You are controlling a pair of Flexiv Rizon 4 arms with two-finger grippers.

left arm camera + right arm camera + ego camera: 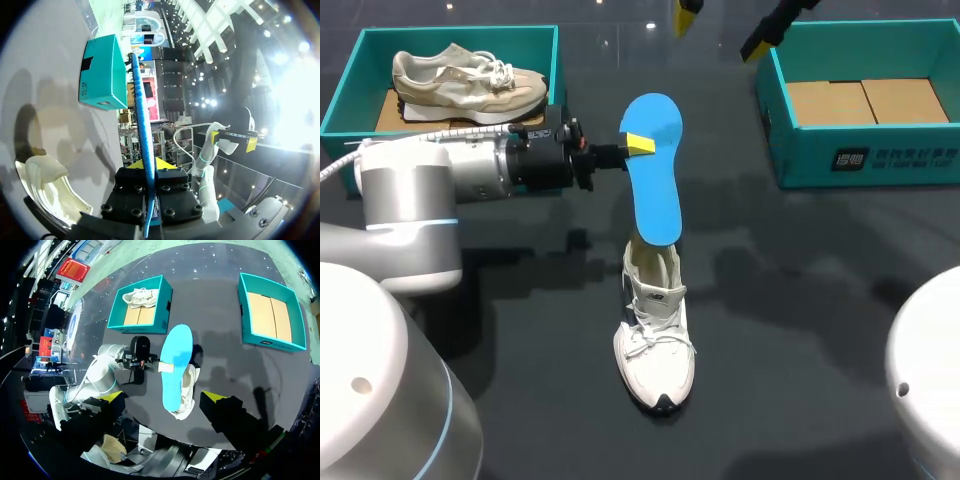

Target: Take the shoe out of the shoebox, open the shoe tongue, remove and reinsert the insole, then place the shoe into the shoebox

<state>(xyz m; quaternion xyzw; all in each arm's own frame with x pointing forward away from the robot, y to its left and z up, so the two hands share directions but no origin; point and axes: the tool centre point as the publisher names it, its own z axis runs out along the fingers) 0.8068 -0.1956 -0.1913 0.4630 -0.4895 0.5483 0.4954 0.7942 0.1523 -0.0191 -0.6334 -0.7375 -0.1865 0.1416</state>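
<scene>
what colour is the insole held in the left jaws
The insole is bright blue; the head view shows it best.

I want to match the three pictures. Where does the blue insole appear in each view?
Head view: the blue insole stands in the middle, held by the left gripper, with its lower end at the white shoe.
Left wrist view: the insole is seen edge-on, clamped in that gripper.
Right wrist view: the insole is flat-on, overlapping the shoe.
Shared landmark: the white shoe.

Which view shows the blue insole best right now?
Head view: the blue insole shows its broad face, pinched by the left hand. Left wrist view sees it edge-on; right wrist view shows its face from farther off.
</scene>
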